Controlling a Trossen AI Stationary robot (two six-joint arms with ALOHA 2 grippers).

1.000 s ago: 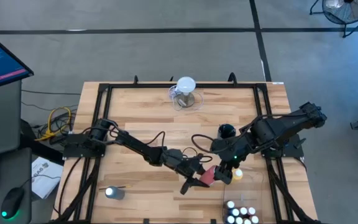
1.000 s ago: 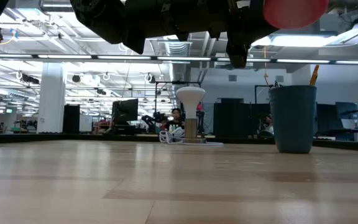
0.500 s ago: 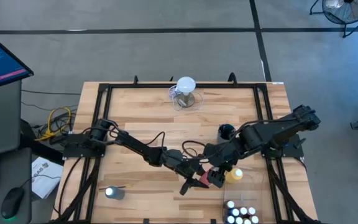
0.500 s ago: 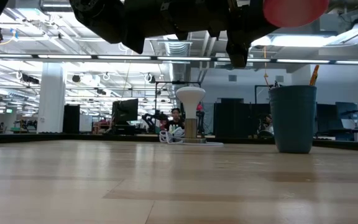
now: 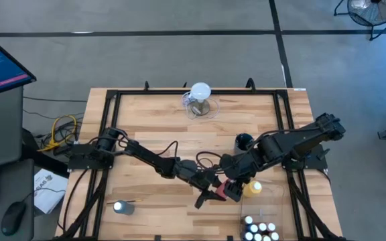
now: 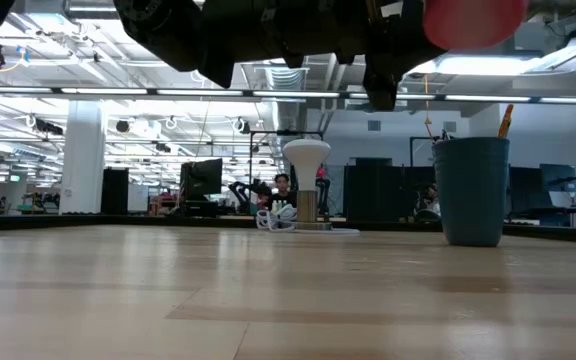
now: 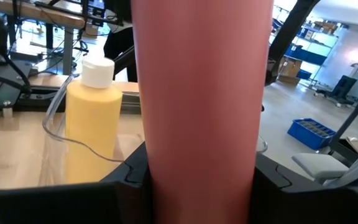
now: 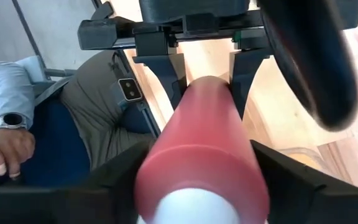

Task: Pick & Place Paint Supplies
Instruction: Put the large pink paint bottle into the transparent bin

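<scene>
Pink-red squeeze bottle (image 5: 224, 190) sits lifted above the table (image 5: 146, 127), front-centre right, caught between both arms. Left gripper (image 5: 214, 192) is clenched on it: in the left wrist view the bottle (image 7: 201, 106) fills the frame between the 2 dark fingers (image 7: 135, 171), which press on either side of it. Right gripper (image 5: 236, 188) has its fingers set around the same bottle from the other end; right wrist view shows the white-capped end close up with the red body (image 8: 204, 149) running away toward the left gripper's fingers (image 8: 169, 74) gripping the far part. Whether the right fingers actually press on the bottle, cannot tell.

Low view: red bottle (image 6: 473, 20) up at the top edge under the dark arm parts, well clear of the tabletop.

Yellow squeeze bottle (image 5: 252, 188) stands upright just beside the right gripper, toward the table's right edge; in the left wrist view it (image 7: 92, 124) has a white cap and stands behind a clear curved rim. Cluster of small white-capped paint bottles (image 5: 259, 229) at the front edge. Dark cup (image 5: 244, 141) stands behind the right arm; in the low view it (image 6: 471, 190) holds a brush handle. Lamp with white round top (image 5: 200, 99) at back centre.

Person's sleeve and hand (image 8: 8, 146) visible beyond the table in the right wrist view.
</scene>
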